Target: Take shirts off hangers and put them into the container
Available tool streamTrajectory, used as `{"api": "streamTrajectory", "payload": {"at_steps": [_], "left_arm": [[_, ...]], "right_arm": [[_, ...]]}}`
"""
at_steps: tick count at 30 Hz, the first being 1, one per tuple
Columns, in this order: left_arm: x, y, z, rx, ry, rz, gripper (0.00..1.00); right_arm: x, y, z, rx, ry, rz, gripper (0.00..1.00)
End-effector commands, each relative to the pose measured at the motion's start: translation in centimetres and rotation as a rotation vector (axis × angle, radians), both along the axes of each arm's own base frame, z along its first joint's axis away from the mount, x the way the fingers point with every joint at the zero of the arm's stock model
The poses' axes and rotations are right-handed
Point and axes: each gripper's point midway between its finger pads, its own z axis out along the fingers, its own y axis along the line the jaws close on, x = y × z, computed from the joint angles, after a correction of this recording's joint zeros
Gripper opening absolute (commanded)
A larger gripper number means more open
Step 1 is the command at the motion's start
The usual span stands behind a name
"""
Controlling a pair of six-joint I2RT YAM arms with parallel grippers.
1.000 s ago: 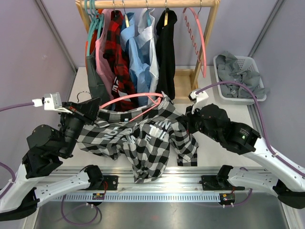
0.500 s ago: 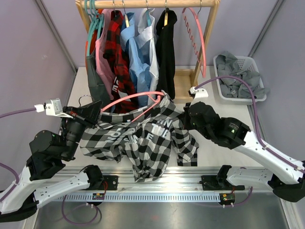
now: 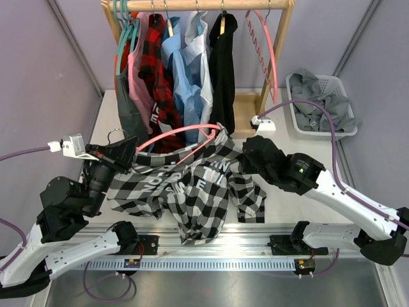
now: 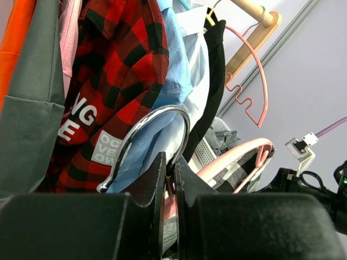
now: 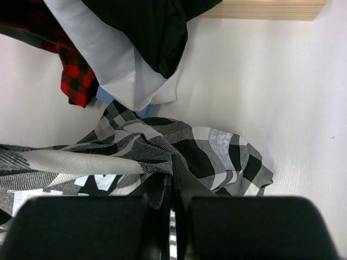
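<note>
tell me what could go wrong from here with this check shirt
1. The pink hanger sits partly inside the check shirt; with the right pincer shut on cloth, pulling may snag it on the hanger's arm instead of freeing it.
2. The left pincer clamps just below the thin metal hook; the hanger could twist or slip.
3. That hook is close to the hanging shirts and might catch one.
</note>
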Motion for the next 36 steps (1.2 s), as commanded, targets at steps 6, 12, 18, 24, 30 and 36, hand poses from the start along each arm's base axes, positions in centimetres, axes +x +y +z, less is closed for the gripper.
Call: {"api": "streamTrajectory", "payload": {"at_steps": [6,12,18,24,30,36], "left_arm": [[-4.1,12.2,10.5,-0.521,-0.228,0.221,0.0],[-5.2,13.1,11.3,-0.557,-0.294,0.201,0.0],[-6.3,13.7,12.6,-0.579,-0.372,0.184,0.0],[-4.9,10.7,12.2,-0.523,-0.326,0.132,0.0],[-3.4,4.4,11.2,-0.482,-0.274,-0.044,0.0],[-3.5,-2.7,10.4,-0.551,-0.249,-0.321,0.0]], "right_arm": [[-1.5,-9.9,-5.6,-0.532,0.139,-0.137,0.0],[-1.8,-9.0,-6.4,-0.51,0.169,-0.094,0.0],[-1.8,-8.9,-6.5,-0.501,0.175,-0.103,0.0],[-1.5,-8.4,-5.7,-0.478,0.157,-0.087,0.0],[-2.2,-4.8,-4.9,-0.338,0.159,0.105,0.0],[-3.7,-2.9,-3.7,-0.265,0.171,0.264,0.0]]}}
